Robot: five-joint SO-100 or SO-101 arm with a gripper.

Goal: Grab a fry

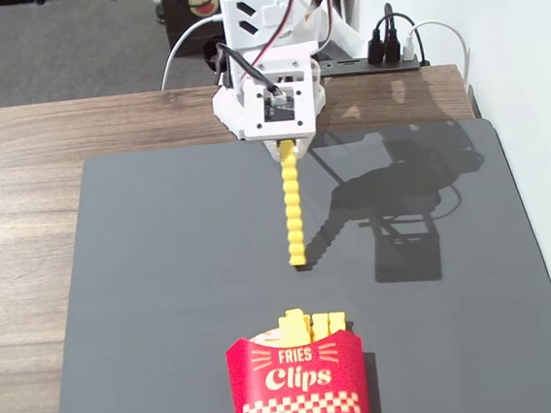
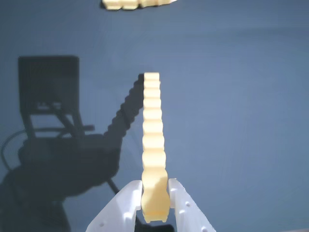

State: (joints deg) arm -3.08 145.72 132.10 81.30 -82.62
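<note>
The fry (image 1: pixel 292 205) is a long yellow crinkle-cut stick. My white gripper (image 1: pixel 286 147) is shut on its top end and holds it hanging above the dark mat, behind the carton. In the wrist view the fry (image 2: pixel 153 135) stands out straight from between my two white fingers (image 2: pixel 129 203), and the gripper (image 2: pixel 154 193) pinches its near end. The red "Fries Clips" carton (image 1: pixel 299 385) stands at the mat's front with short yellow fry tips (image 1: pixel 309 325) in it. Those tips also show at the top edge of the wrist view (image 2: pixel 130 4).
A dark grey mat (image 1: pixel 146 278) covers most of the wooden table (image 1: pixel 21 202). The arm's base and cables are at the back, with a power strip (image 1: pixel 388 59) at the back right. A white wall runs along the right side.
</note>
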